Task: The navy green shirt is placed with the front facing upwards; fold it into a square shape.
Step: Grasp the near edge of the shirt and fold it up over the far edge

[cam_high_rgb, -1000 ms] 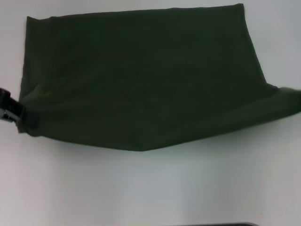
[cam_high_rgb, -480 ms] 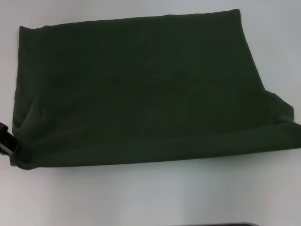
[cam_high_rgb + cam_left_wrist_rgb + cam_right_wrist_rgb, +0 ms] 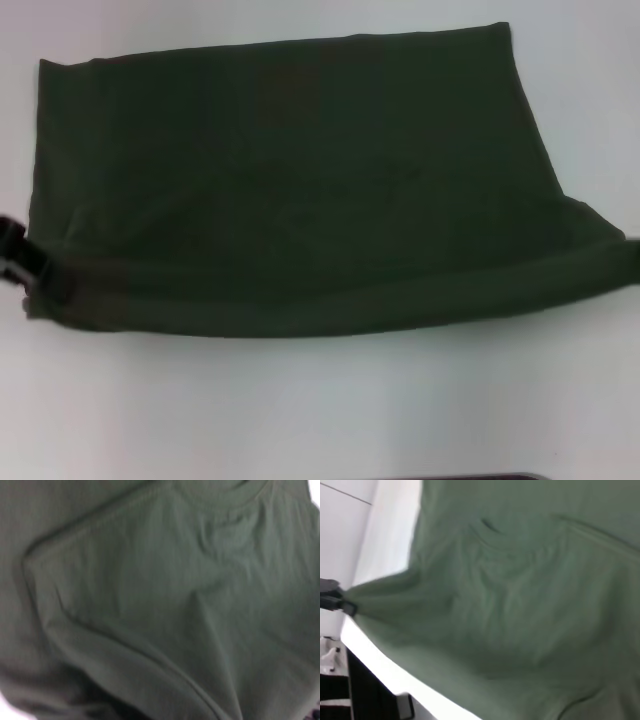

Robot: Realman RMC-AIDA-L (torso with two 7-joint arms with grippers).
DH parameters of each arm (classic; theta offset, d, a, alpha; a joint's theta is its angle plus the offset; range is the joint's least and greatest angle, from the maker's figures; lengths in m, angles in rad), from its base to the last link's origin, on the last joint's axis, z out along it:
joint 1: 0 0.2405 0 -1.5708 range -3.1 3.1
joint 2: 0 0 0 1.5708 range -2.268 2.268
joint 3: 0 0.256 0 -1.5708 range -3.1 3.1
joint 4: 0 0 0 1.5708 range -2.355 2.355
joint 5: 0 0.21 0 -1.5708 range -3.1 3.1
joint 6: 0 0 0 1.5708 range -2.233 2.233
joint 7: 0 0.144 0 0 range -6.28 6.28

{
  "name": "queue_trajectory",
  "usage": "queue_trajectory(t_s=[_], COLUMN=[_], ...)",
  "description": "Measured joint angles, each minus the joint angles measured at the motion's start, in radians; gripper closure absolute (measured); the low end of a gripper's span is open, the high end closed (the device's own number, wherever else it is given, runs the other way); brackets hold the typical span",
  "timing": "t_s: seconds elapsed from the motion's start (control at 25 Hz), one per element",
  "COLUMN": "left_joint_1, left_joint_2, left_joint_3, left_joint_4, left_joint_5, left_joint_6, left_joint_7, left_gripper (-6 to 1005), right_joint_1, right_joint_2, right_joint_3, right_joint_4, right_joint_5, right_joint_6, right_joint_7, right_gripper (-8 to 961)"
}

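Observation:
The navy green shirt point(image 3: 300, 180) lies spread on the white table point(image 3: 320, 410), plain green side up, with a rolled fold along its near edge. At the shirt's near left corner my left gripper point(image 3: 30, 272) is shut on the cloth, and the right wrist view shows it point(image 3: 342, 602) pinching that same corner. The near right corner is stretched taut to the head view's right border, and my right gripper is out of sight there. Cloth point(image 3: 175, 605) fills the left wrist view, with the ribbed collar point(image 3: 225, 497) showing. No lettering is visible.
Bare white table lies in front of the shirt and around it. A dark strip point(image 3: 460, 477) shows at the head view's lower border. In the right wrist view a black frame point(image 3: 365, 695) stands past the table's edge.
The sagging near edge was pulled straight, but now bows a little again. My left gripper moved toward the near side with the corner, then came back a little.

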Motion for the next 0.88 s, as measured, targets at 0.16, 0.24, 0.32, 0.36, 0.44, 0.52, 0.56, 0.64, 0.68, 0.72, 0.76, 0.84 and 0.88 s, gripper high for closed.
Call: queue_trajectory(t_s=[0.16, 0.24, 0.32, 0.36, 0.44, 0.52, 0.56, 0.64, 0.68, 0.72, 0.76, 0.84, 0.88], left_joint_1=[-0.032, -0.039, -0.045, -0.047, -0.050, -0.051, -0.052, -0.052, -0.051, -0.050, -0.048, -0.045, -0.043], left_joint_2=[-0.005, -0.004, -0.001, -0.001, 0.000, 0.000, 0.000, -0.001, -0.002, -0.004, -0.007, -0.011, -0.014], left_joint_3=[-0.035, -0.046, -0.060, -0.067, -0.085, -0.102, -0.109, -0.117, -0.118, -0.119, -0.118, -0.116, -0.113], left_joint_4=[-0.006, -0.015, -0.024, -0.026, -0.026, -0.026, -0.026, -0.026, -0.026, -0.026, -0.026, -0.024, -0.022], left_joint_5=[0.000, 0.000, 0.000, -0.001, -0.001, -0.001, -0.001, -0.001, -0.001, -0.001, -0.001, -0.001, -0.001], left_joint_6=[-0.062, -0.088, -0.115, -0.125, -0.146, -0.173, -0.192, -0.227, -0.244, -0.259, -0.282, -0.314, -0.339], left_joint_7=[-0.002, -0.005, -0.009, -0.011, -0.013, -0.021, -0.030, -0.047, -0.053, -0.058, -0.068, -0.085, -0.099], left_gripper=[959, 959, 959, 959, 958, 958, 959, 959, 959, 959, 958, 958, 958], right_joint_1=[0.038, 0.057, 0.071, 0.078, 0.090, 0.101, 0.105, 0.111, 0.113, 0.114, 0.115, 0.116, 0.116], right_joint_2=[0.005, 0.013, 0.024, 0.029, 0.035, 0.036, 0.035, 0.033, 0.032, 0.031, 0.032, 0.033, 0.034], right_joint_3=[0.054, 0.085, 0.104, 0.108, 0.113, 0.118, 0.121, 0.129, 0.138, 0.147, 0.156, 0.170, 0.175], right_joint_4=[0.000, 0.000, 0.000, -0.002, -0.005, -0.005, -0.005, -0.004, -0.004, -0.003, -0.002, -0.001, 0.000], right_joint_5=[0.021, 0.021, 0.022, 0.022, 0.022, 0.022, 0.022, 0.022, 0.022, 0.022, 0.022, 0.023, 0.023], right_joint_6=[0.007, 0.012, 0.015, 0.017, 0.024, 0.040, 0.051, 0.083, 0.105, 0.122, 0.143, 0.177, 0.197], right_joint_7=[0.000, 0.000, 0.000, 0.000, 0.000, 0.003, 0.005, 0.011, 0.016, 0.020, 0.023, 0.027, 0.030], right_gripper=[923, 923, 923, 923, 923, 923, 923, 923, 923, 923, 923, 923, 923])
